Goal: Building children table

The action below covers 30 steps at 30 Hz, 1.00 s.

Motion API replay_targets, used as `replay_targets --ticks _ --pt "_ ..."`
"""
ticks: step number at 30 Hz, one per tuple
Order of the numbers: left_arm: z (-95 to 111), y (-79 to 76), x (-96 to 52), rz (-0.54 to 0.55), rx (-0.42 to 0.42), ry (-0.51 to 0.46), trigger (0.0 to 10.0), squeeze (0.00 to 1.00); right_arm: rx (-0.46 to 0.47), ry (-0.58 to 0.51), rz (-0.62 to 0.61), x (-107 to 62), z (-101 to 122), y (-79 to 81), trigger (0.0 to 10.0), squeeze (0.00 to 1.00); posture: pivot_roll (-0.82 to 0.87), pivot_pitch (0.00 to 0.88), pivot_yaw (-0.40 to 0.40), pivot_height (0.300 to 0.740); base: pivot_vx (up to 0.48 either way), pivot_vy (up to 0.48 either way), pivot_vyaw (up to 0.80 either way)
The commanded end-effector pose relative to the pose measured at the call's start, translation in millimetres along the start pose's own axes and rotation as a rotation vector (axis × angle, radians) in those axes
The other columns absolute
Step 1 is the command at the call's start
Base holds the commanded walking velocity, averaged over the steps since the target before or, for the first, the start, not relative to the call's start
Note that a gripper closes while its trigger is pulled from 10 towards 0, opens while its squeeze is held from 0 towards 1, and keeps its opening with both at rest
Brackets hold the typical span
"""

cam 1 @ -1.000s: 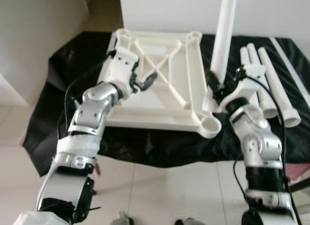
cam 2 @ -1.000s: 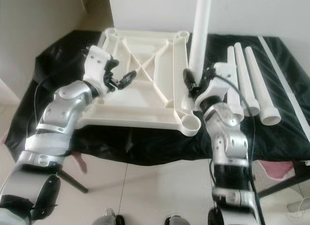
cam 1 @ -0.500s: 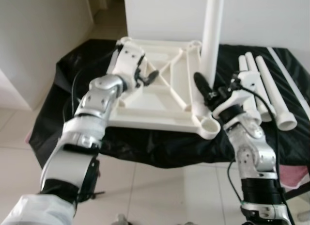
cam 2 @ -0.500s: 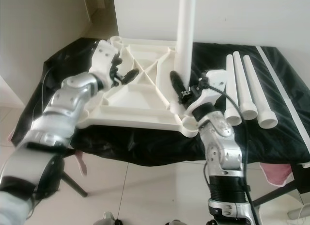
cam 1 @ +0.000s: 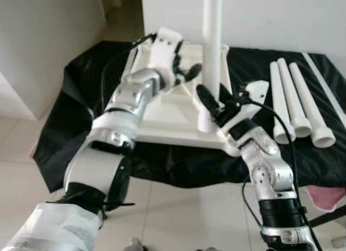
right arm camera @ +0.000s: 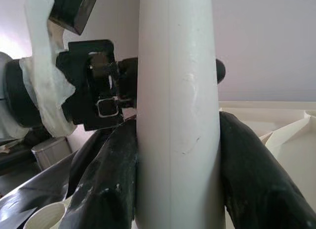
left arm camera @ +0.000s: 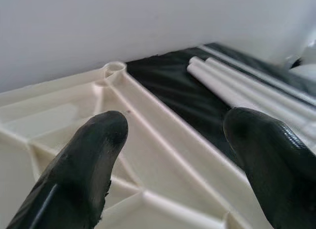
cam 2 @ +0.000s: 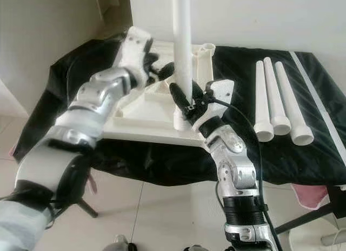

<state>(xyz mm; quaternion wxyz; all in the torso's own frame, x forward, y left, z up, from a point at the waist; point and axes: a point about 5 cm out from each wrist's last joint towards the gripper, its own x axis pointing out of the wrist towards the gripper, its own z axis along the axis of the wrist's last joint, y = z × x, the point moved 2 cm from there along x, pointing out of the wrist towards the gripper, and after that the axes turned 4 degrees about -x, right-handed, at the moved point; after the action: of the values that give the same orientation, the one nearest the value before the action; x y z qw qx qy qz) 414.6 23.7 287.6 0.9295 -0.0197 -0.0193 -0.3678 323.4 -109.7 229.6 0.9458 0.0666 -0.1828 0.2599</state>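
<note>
Right wrist view shows our right pincer (right arm camera: 177,189) clamped on the white plastic table leg tube (right arm camera: 177,105), one black finger (right arm camera: 106,184) pressed against each side of it. From the head cameras we see that tube standing upright, its lower end held free above and inward of the near right corner of the white plastic ribbed tabletop (cam 1: 162,107), which lies upside down on the bench over a black plastic sheet (cam 1: 81,99). Our right pincer grips the tube low down, just above its lower end.

Our left pincer (cam 1: 186,73) hangs over the far part of the tabletop, just beside the upright tube, and we cannot tell whether it touches it. Its two black fingers (left arm camera: 89,160) stand apart with nothing between them, as the left wrist camera shows, with the tabletop's ribs and a round corner socket (left arm camera: 114,67) beyond.

Three more white plastic tubes (cam 1: 300,105) lie side by side on the black sheet to the right, well apart from the tabletop, flared ends toward us.
</note>
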Motion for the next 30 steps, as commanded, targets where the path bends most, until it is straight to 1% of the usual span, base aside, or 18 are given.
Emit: replay_targets --ticks 1,3,4,5,7,8,13,15,16,19,30 --pt "0.7 -10.5 2.7 -0.094 -0.046 0.011 10.0 0.0 -0.012 -0.004 0.012 1.0 -0.1 1.0 10.0 0.0 -0.04 0.0 -0.009 0.74 0.0 0.0 0.0" --pt "1.1 -12.7 3.4 -0.109 -0.055 0.011 10.0 0.0 -0.011 -0.002 0.012 0.7 -0.9 1.2 10.0 0.0 -0.04 0.0 -0.009 0.74 0.0 0.0 0.0" --pt "5.2 -22.3 6.1 -0.161 -0.077 0.004 10.0 0.0 -0.014 0.015 0.012 0.7 -4.3 1.3 10.0 0.0 -0.04 0.0 -0.009 0.74 0.0 0.0 0.0" --pt "5.2 -22.3 6.1 -0.161 -0.077 0.004 10.0 0.0 -0.014 0.015 0.012 0.7 -4.3 1.3 10.0 0.0 -0.04 0.0 -0.009 0.74 0.0 0.0 0.0" --pt "9.2 -29.6 8.4 -0.2 -0.094 -0.001 10.0 0.0 -0.014 0.023 0.012 1.1 -6.1 1.1 10.0 0.0 -0.04 0.0 -0.01 0.74 0.0 0.0 0.0" --pt "9.2 -29.6 8.4 -0.2 -0.094 -0.001 10.0 0.0 -0.014 0.023 0.012 1.1 -6.1 1.1 10.0 0.0 -0.04 0.0 -0.01 0.74 0.0 0.0 0.0" --pt "23.2 -42.9 11.5 -0.259 -0.12 -0.033 10.0 0.0 -0.005 0.03 -0.002 3.7 -7.8 -0.4 10.0 0.0 -0.04 0.0 -0.01 0.74 0.0 0.0 0.0" --pt "23.2 -42.9 11.5 -0.259 -0.12 -0.033 10.0 0.0 -0.005 0.03 -0.002 3.7 -7.8 -0.4 10.0 0.0 -0.04 0.0 -0.01 0.74 0.0 0.0 0.0" --pt "28.4 -46.9 11.4 -0.28 -0.122 -0.045 10.0 0.0 -0.004 0.032 -0.013 4.0 -9.0 -1.1 10.0 0.0 -0.05 0.0 -0.009 0.74 0.0 0.0 0.0" --pt "34.9 -49.5 10.4 -0.302 -0.129 -0.061 10.0 0.0 0.0 0.04 -0.035 3.9 -11.9 -2.6 10.0 0.0 -0.05 0.0 -0.006 0.74 0.0 0.0 0.0" --pt "46.2 -55.5 9.2 -0.327 -0.12 -0.088 10.0 0.0 0.007 0.052 -0.049 4.1 -16.3 -3.3 10.0 0.0 -0.04 0.0 -0.005 0.74 0.0 0.0 0.0"
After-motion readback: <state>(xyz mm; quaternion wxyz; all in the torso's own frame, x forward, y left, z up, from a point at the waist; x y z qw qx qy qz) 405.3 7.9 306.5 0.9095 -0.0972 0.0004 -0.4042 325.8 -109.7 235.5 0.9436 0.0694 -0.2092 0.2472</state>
